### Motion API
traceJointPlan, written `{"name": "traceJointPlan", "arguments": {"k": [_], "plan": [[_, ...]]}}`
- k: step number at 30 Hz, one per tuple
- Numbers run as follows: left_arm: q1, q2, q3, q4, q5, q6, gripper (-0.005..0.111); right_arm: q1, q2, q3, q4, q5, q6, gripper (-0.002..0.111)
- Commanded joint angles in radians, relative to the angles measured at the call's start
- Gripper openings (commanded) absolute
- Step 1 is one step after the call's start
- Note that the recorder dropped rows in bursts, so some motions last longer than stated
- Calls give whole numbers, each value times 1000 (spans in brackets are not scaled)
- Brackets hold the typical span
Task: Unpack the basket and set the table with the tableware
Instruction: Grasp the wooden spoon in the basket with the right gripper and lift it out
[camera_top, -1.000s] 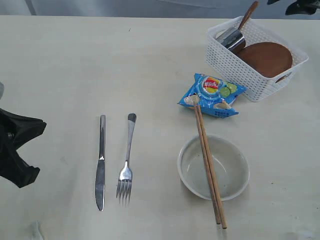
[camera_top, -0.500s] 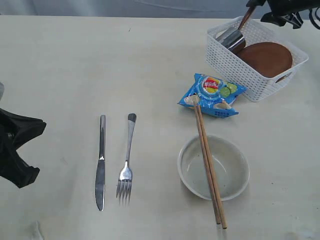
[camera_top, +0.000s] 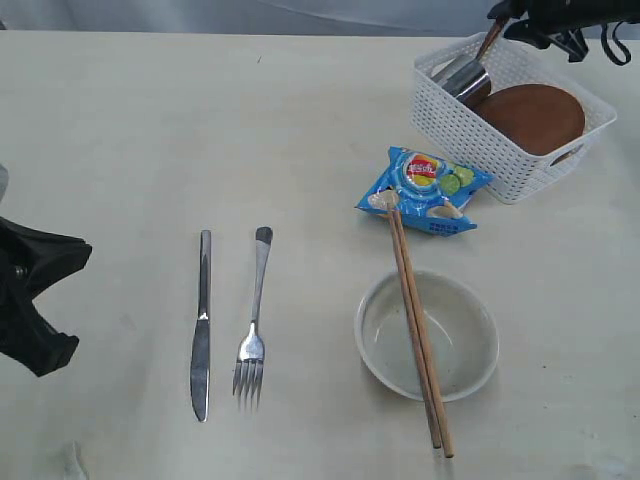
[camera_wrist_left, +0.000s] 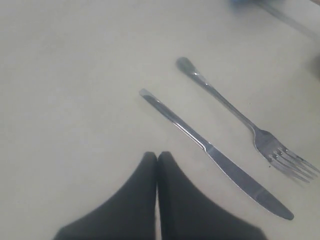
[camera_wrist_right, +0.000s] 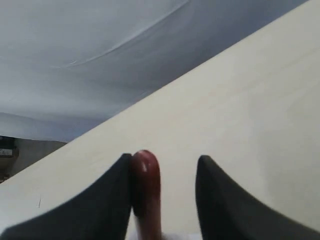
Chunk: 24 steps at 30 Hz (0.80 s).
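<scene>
Nearest over the pale cream wooden table (camera_top: 120, 130), the left gripper (camera_wrist_left: 157, 155) hovers with jaws together beside the laid steel knife (camera_top: 202, 325) and steel fork (camera_top: 254, 315). Beyond, wooden chopsticks (camera_top: 415, 330) lie across the white round bowl (camera_top: 470, 340), their ends on a blue snack bag (camera_top: 425, 190). Farthest, the white lattice plastic basket (camera_top: 470, 130) holds the steel cup (camera_top: 462, 76), reddish-brown round plate (camera_top: 532, 117) and dark red wooden spoon (camera_wrist_right: 146, 190), whose handle sits between the right gripper's (camera_wrist_right: 164, 159) parted jaws, not yet clamped.

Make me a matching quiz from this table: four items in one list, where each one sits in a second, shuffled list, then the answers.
1 chopsticks
2 plate
3 knife
4 snack bag

A in the basket
B beside the fork
C across the bowl
D between basket and bowl

Pairs: 1-C, 2-A, 3-B, 4-D
</scene>
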<state>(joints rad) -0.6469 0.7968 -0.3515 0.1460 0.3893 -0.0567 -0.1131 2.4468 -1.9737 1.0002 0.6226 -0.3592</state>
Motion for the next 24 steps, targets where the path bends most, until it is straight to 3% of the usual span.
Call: {"name": "traceJointPlan", "arguments": {"k": [1,8,24], "plan": [[-4,-7,6,3,4,0,0,-1,-2,-5,8,-11,-8,23],[-4,-7,6,3,4,0,0,-1,-2,-5,8,-1,-8,-1],[-4,-7,6,3,5,0,0,-4,-93,-97,14,-18,-143,-1]]}}
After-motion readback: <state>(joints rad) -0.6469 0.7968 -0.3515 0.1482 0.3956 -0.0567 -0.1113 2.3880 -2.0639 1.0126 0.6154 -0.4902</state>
